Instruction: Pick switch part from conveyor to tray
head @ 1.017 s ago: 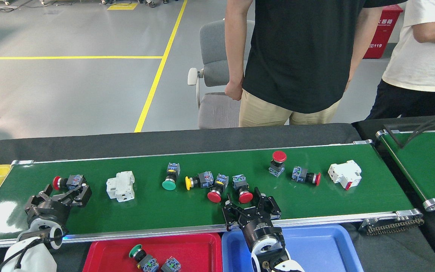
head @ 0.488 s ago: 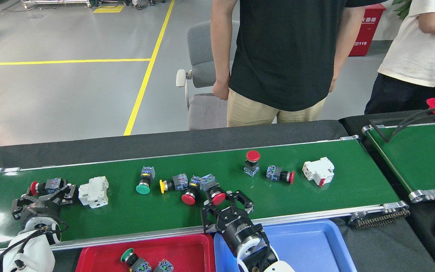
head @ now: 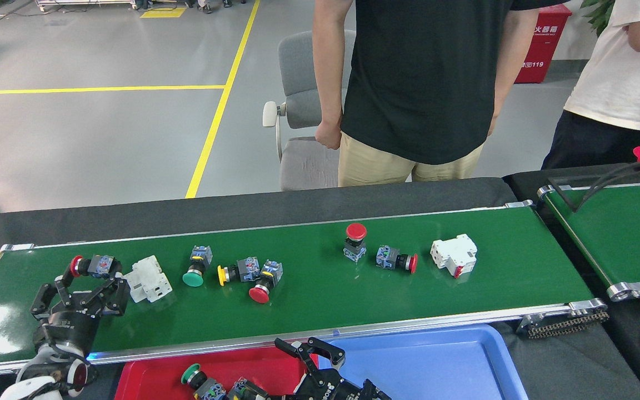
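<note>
Head view: the right end effector, fingers spread and apparently empty, now hangs over the red tray, the red-capped switch part it reached for gone from the conveyor, suggesting delivery, while the left end effector grips another red-capped one.

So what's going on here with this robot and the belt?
The robot is sorting switch parts off the green conveyor into trays. Its right gripper is down over the red tray, which holds a green-capped switch and others. Its left gripper is closing over the belt on a red-capped switch. The blue tray looks empty. Two people stand behind.
</note>
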